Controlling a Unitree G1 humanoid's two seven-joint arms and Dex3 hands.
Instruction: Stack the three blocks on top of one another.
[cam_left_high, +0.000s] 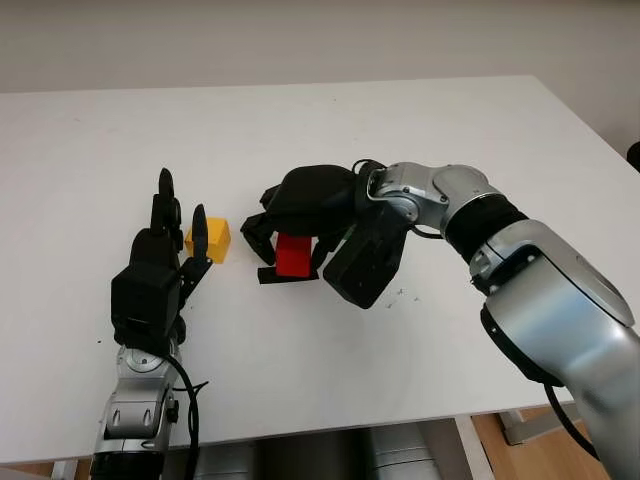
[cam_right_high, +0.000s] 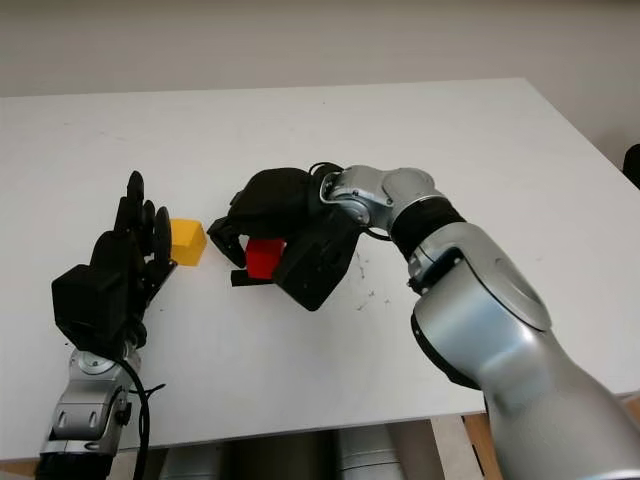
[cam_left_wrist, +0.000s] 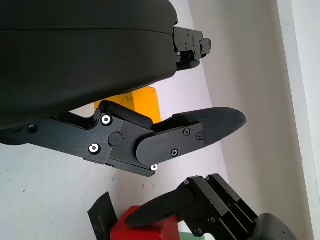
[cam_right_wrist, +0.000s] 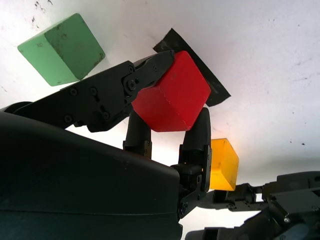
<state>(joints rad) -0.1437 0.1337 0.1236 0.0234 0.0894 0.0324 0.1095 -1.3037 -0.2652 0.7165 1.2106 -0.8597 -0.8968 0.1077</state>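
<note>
My right hand (cam_left_high: 287, 243) is shut on a red block (cam_left_high: 294, 255), its fingers pinching opposite faces, just over a black tape mark (cam_left_high: 283, 277) on the white table (cam_left_high: 420, 120). Whether the block touches the table I cannot tell. A green block (cam_right_wrist: 62, 47) lies on the table close behind the red one, under the right palm. To the left a yellow block (cam_left_high: 211, 240) sits on the table. My left hand (cam_left_high: 182, 208) stands open right beside it, thumb (cam_left_wrist: 210, 125) next to its near side, holding nothing.
The white table reaches far back and to the right, with its right edge (cam_left_high: 590, 130) well away from the blocks. The bulky right forearm (cam_left_high: 560, 290) crosses the right half of the table.
</note>
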